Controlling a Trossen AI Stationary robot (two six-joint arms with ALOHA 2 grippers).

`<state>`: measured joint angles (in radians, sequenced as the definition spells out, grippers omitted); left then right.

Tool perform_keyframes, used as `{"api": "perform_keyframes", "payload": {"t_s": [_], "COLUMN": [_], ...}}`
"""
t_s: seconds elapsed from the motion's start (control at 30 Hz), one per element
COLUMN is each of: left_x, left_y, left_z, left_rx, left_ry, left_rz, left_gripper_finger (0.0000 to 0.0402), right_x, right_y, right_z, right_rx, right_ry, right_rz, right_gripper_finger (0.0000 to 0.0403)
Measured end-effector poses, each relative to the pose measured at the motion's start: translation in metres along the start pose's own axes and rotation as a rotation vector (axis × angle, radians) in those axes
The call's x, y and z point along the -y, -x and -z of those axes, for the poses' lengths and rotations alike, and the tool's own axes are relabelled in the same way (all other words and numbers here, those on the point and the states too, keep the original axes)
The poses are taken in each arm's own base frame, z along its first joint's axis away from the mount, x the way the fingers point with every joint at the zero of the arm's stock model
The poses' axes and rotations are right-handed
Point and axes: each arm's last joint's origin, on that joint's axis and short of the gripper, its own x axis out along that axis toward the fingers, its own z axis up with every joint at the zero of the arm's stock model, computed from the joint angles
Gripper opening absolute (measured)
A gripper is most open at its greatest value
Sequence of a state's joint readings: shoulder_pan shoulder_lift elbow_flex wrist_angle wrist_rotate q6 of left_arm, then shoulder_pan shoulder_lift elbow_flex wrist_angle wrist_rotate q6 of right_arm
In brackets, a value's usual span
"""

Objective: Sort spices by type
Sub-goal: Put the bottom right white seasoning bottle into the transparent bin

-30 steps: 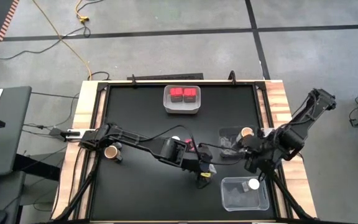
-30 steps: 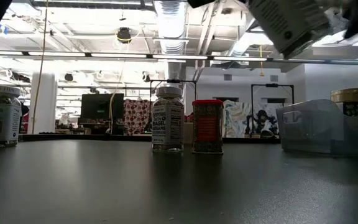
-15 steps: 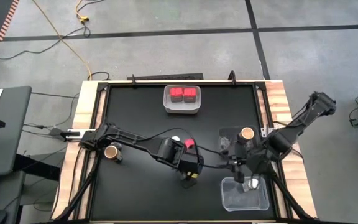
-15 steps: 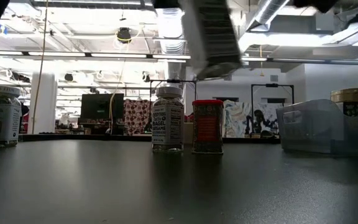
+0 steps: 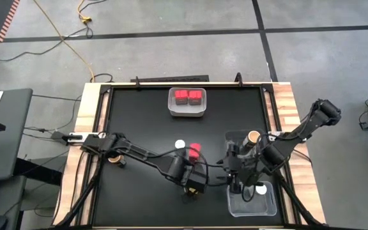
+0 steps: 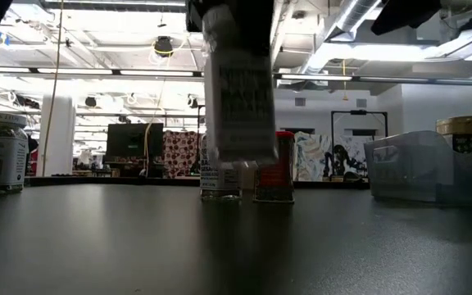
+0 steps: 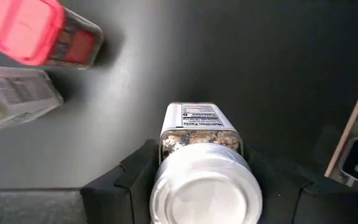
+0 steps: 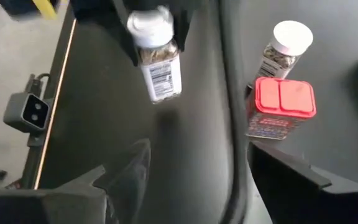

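Note:
My left gripper (image 5: 193, 183) hangs over the table's near middle, shut on a white-lidded spice jar (image 7: 201, 134), which also shows in the low view (image 6: 238, 106). Just beyond it, another white-lidded jar (image 5: 180, 145) and a red box (image 5: 195, 151) stand on their bases. My right gripper (image 5: 235, 182) is open with nothing between its fingers (image 8: 126, 171), beside the clear bin (image 5: 235, 203), where a white-lidded jar (image 5: 260, 189) sits. Two red boxes fill the white bin (image 5: 188, 114). One brown-lidded jar (image 5: 254, 136) stands in a second clear bin, another (image 5: 114, 156) at the left. My left gripper pinches the jar at its white lid (image 7: 163, 193) and neck, one finger on each side. The fingers come steeply from above, pointing down. The jar hangs roughly upright below them, lid up, lifted clear of the table.
A cable (image 8: 229, 93) runs across the right wrist view between the held jar and the standing spices. Wooden rails (image 5: 89, 128) border the black tabletop. Bare tabletop lies to the near left (image 5: 139, 204) and between the white bin and the standing spices.
My left gripper has carried the jar a little toward the table's left and down, tipping it from slanted to roughly upright. My right gripper has moved from beside the brown-jar bin toward the table's left and near edge, ending next to the near clear bin.

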<state>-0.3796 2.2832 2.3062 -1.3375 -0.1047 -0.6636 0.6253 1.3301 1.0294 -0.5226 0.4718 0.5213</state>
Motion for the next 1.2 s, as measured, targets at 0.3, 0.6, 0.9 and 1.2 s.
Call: {"api": "perform_keyframes", "payload": {"t_s": [0.3, 0.6, 0.9, 1.2], "left_x": [0.005, 0.007, 0.006, 0.006], "left_y": [-0.028, -0.038, -0.038, -0.038], "left_z": [-0.003, -0.004, -0.005, -0.006], "left_rx": [-0.038, -0.057, -0.043, -0.040], "left_ry": [-0.022, 0.022, 0.072, 0.073], "left_rz": [0.003, 0.014, 0.011, 0.006], "left_gripper_finger": [0.0198, 0.0214, 0.0216, 0.0255], "right_x": [0.001, 0.001, 0.002, 0.001], "right_y": [0.001, 0.001, 0.001, 0.001], "right_z": [-0.001, 0.000, 0.000, 0.001], "right_rx": [0.001, -0.006, -0.008, -0.008], "right_ry": [-0.008, -0.010, -0.009, -0.005], "right_rz": [-0.001, 0.005, 0.006, 0.003], "right_gripper_finger": [0.0299, 0.0299, 0.0299, 0.0299]}}
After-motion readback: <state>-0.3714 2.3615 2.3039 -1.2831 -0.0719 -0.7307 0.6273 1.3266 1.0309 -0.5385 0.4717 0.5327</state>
